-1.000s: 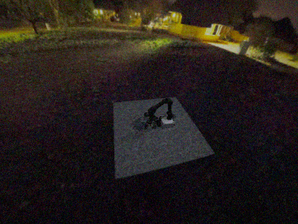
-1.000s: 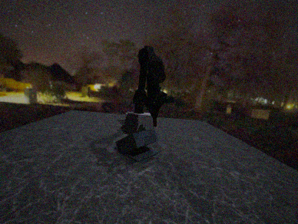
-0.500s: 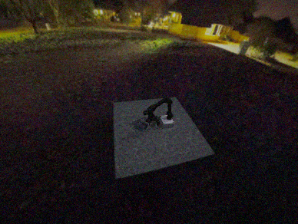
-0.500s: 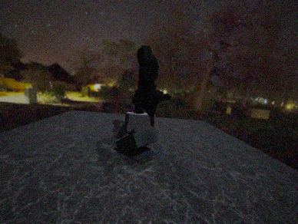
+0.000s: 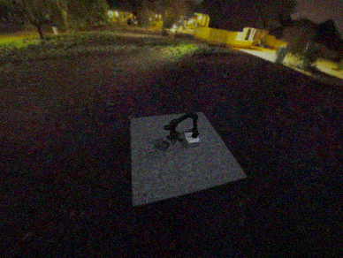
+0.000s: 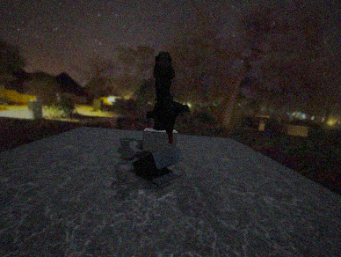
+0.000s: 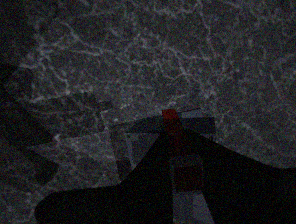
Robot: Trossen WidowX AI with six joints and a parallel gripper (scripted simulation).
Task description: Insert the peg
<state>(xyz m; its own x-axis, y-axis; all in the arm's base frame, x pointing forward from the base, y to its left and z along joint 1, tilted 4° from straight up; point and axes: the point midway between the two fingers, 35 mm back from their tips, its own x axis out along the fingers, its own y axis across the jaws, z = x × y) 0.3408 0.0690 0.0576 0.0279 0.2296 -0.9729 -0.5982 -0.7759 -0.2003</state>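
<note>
The red peg (image 6: 170, 139) (image 7: 170, 115) is held in my gripper (image 6: 170, 131) (image 7: 175, 136), which is shut on it. Its lower end sticks out past the dark fingertips. The sloped panel (image 6: 168, 157) (image 7: 201, 124) is a bluish-grey slab on a dark block. In the exterior view the peg's end shows just above the panel's upper edge, apparently apart from it. In the wrist view the peg's end overlaps the panel, and the fingers hide part of it. I cannot make out the hole; the light is very dim. The top view shows the arm too small for peg detail.
The pale base box (image 5: 193, 138) (image 6: 154, 140) of the arm stands behind the panel. The grey marbled table top (image 5: 177, 177) (image 6: 246, 211) (image 7: 240, 60) carries dark shadows of the arm and panel.
</note>
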